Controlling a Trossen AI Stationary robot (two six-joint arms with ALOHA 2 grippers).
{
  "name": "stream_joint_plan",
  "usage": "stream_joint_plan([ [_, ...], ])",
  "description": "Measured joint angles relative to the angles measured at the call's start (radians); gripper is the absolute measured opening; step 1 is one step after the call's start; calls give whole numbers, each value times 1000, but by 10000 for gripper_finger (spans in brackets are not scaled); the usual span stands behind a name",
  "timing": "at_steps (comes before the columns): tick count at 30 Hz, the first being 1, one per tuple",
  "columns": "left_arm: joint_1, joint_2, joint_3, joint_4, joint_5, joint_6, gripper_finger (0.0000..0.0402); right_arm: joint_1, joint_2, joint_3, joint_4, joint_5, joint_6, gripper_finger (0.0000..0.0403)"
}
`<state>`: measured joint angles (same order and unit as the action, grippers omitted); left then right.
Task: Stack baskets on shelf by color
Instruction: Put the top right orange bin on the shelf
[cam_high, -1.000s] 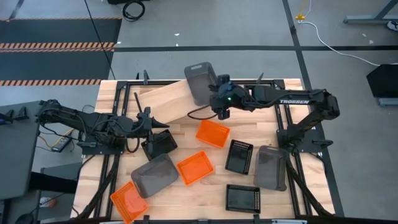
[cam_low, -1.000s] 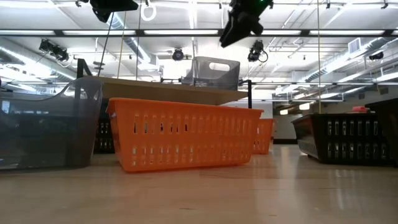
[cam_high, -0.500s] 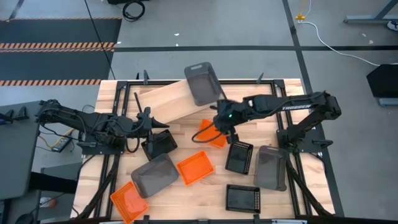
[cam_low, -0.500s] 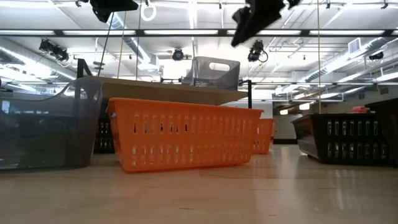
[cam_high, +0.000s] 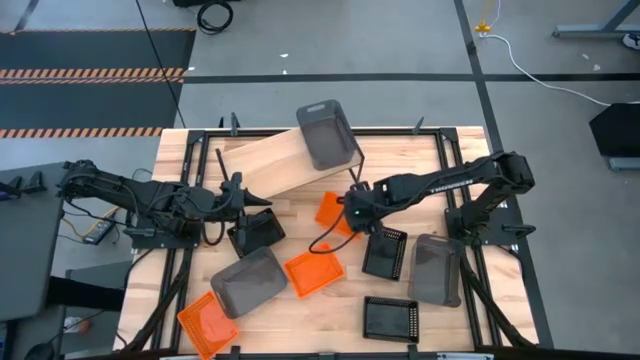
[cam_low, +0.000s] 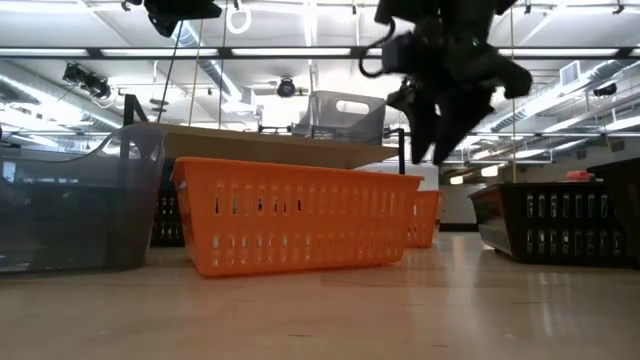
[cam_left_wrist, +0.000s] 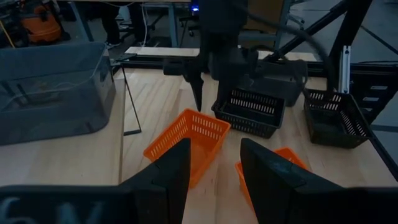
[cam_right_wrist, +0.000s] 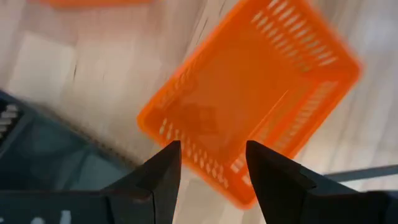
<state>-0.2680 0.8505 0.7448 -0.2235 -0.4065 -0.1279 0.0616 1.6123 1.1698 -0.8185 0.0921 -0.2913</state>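
Observation:
My right gripper (cam_high: 350, 208) is open and hovers low over an orange basket (cam_high: 330, 213) near the table's middle. In the right wrist view its fingers (cam_right_wrist: 163, 177) point down, with the orange basket (cam_right_wrist: 249, 106) just below, and it touches nothing. The low view shows the right gripper (cam_low: 437, 150) hanging above table height. The shelf (cam_high: 268, 165) stands at the far side on thin black legs, and a dark-grey bin (cam_high: 325, 133) rests on its right end. My left gripper (cam_high: 262, 203) is open and waits above a black basket (cam_high: 258, 231).
Around the middle lie two more orange baskets (cam_high: 314, 270) (cam_high: 207, 322), two grey bins (cam_high: 248, 282) (cam_high: 435, 270) and two black baskets (cam_high: 384, 250) (cam_high: 390, 318). The shelf's left part (cam_high: 245, 165) is bare plank. Black frame rails run along the table edges (cam_high: 455, 180).
My right gripper has left the grey bin on the shelf and swung toward the near side, dropping down over the orange basket in the middle. The baskets and the left arm have stayed put.

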Motion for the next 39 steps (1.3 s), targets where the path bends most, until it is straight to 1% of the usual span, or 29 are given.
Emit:
stream_joint_plan([
  [9, 0, 0, 0, 1, 0, 0, 149, 3, 7, -75, 2, 3, -26, 187],
  [13, 0, 0, 0, 0, 0, 0, 148, 3, 7, -103, 72, 13, -95, 187],
  [17, 0, 0, 0, 1, 0, 0, 148, 3, 6, -140, 150, 18, -115, 187],
  [27, 0, 0, 0, 0, 0, 0, 148, 3, 6, -195, 196, 19, -124, 182],
  [29, 0, 0, 0, 1, 0, 0, 149, 3, 6, -200, 226, 19, -124, 170],
  [31, 0, 0, 0, 1, 0, 0, 149, 5, 6, -200, 250, 17, -124, 150],
  [34, 0, 0, 0, 1, 0, 0, 148, 17, 6, -200, 283, 11, -124, 105],
  [39, 0, 0, 0, 1, 0, 0, 149, 44, 6, -200, 285, 12, -126, 21],
])
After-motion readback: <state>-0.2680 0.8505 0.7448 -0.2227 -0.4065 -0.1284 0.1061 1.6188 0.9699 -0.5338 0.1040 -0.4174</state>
